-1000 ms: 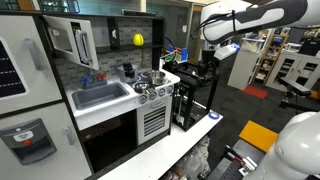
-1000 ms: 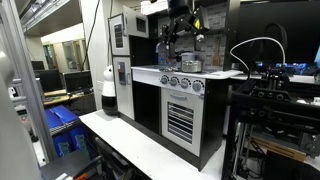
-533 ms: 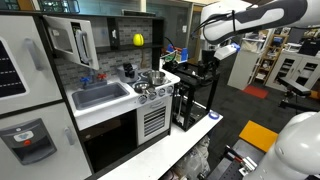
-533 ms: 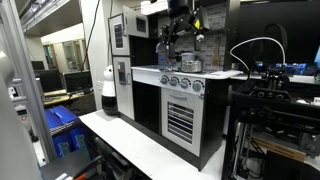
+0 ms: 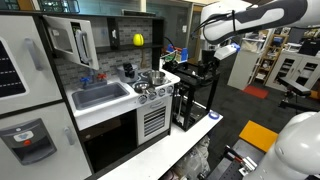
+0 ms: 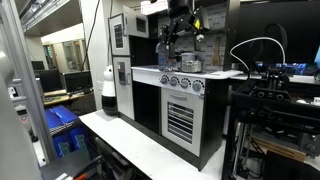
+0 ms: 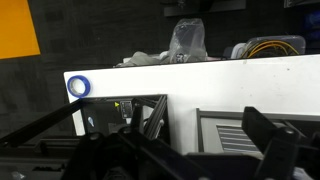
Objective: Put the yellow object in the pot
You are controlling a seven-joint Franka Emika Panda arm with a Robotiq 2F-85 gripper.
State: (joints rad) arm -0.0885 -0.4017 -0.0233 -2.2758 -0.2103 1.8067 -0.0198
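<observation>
Yellow object [image 5: 138, 40]: round, no long axis

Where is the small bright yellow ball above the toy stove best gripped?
Probably across the middle of the small bright yellow ball, coming from the toy kitchen's open front. It is round, so any diameter serves, but the back wall stands close behind it.

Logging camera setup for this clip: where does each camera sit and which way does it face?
An exterior view: before the toy kitchen, facing sink, pot and yellow ball; white arm at upper right.
An exterior view: beside the toy kitchen, facing its stove knobs; gripper above.
Wrist view: faces a white ledge; dark fingers at bottom.
Both exterior views share toy kitchen and arm.
</observation>
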